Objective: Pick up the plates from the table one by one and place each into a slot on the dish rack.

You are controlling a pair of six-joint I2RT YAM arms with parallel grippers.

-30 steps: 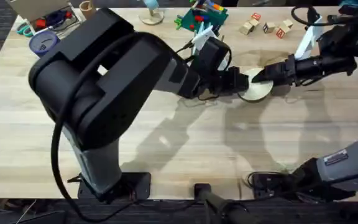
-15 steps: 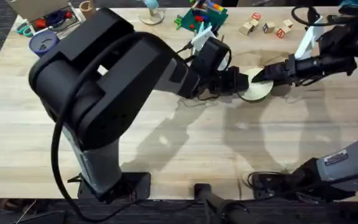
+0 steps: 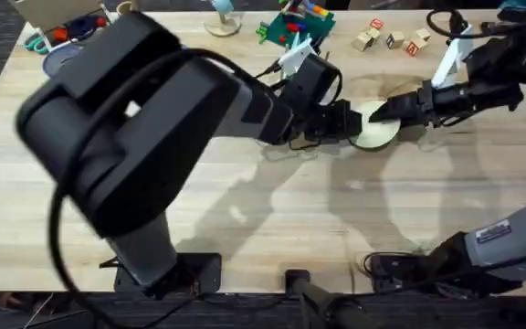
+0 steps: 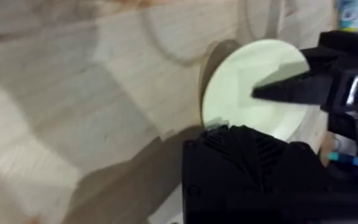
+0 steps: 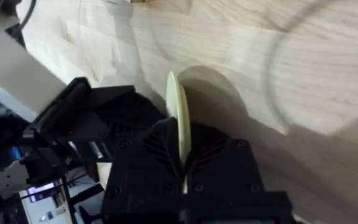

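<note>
You worked on the table [image 3: 245, 219], a light plank top. Along its far edge stood a green toy-block board [image 3: 292, 26], loose wooden blocks [image 3: 391, 38] toward the far right corner, and a blue container [image 3: 56, 57] near the far left corner.

Green toy-block board [image 3: 292, 26], wooden cubes [image 3: 393, 38] beyond.

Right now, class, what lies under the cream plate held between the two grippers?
Under the cream plate the bare wooden table shows, darkened by the plate's shadow. The left gripper and right gripper cover parts of the plate, so whether its lower edge touches the table stays hidden.
</note>
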